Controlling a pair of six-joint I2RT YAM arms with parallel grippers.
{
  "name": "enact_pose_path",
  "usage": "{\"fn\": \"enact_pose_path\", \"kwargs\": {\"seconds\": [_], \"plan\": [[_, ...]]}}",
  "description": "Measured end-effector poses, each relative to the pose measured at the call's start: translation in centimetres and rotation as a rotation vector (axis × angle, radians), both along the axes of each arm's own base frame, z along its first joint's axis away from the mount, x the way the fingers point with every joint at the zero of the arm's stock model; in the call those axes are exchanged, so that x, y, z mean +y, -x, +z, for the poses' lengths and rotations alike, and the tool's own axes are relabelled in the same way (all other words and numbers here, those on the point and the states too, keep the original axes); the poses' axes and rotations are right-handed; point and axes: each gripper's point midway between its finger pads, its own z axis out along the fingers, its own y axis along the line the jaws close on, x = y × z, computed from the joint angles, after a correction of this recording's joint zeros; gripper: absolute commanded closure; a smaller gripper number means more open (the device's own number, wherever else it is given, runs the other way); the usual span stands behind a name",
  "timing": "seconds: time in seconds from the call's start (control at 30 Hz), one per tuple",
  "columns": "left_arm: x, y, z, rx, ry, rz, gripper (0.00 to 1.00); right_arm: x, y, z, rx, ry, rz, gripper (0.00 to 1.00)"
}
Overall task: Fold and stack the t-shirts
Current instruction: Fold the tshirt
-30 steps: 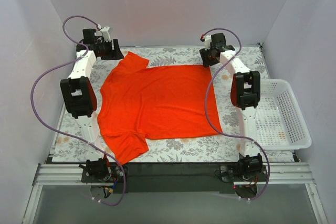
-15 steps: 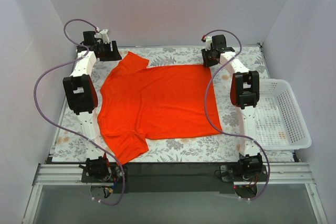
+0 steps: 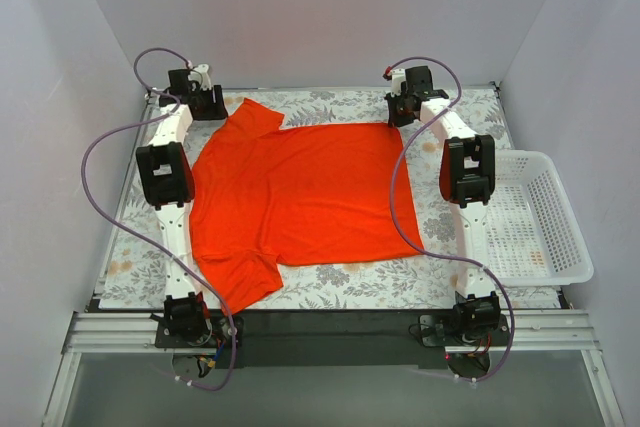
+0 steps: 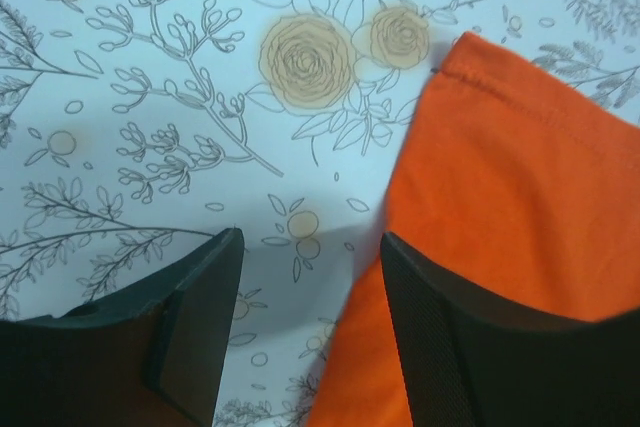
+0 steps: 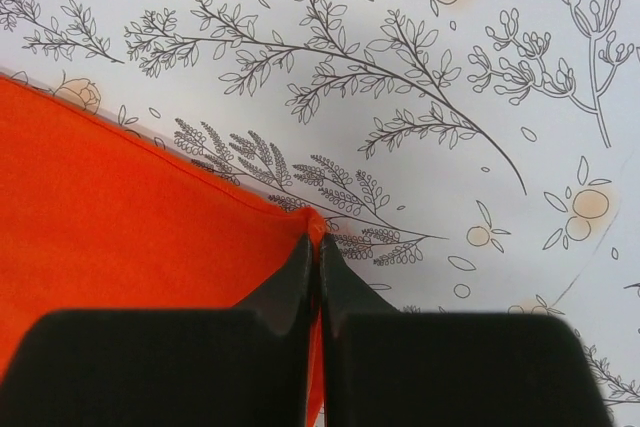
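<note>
The orange t-shirt (image 3: 300, 197) lies spread flat in the middle of the floral-covered desk (image 3: 475, 105). Both arms are stretched far forward. The left fingers (image 4: 195, 332), at 11 o'clock from the shirt, are open over the sleeve edge, one above the cloth and one above the desk. The right fingers (image 5: 200, 367), at 1 o'clock, are closed and pinch the hem corner.

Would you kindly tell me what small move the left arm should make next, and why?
Probably lower the left gripper and shut it on the sleeve edge. The right gripper is shut on a corner of the t-shirt, while the left gripper is open, with the sleeve edge lying between its fingers over the mat.
</note>
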Motion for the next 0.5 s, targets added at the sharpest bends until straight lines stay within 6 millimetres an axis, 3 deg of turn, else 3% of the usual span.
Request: {"fn": "enact_pose_path", "kwargs": {"seconds": [0.33, 0.5], "plan": [[-2.0, 0.2, -0.4, -0.016, -0.016, -0.044, 0.49, 0.2, 0.1, 0.0, -0.003, -0.003, 0.023, 0.99], [-2.7, 0.5, -0.3, -0.004, 0.019, -0.042, 0.45, 0.2, 0.1, 0.0, -0.003, -0.004, 0.025, 0.99]]}}
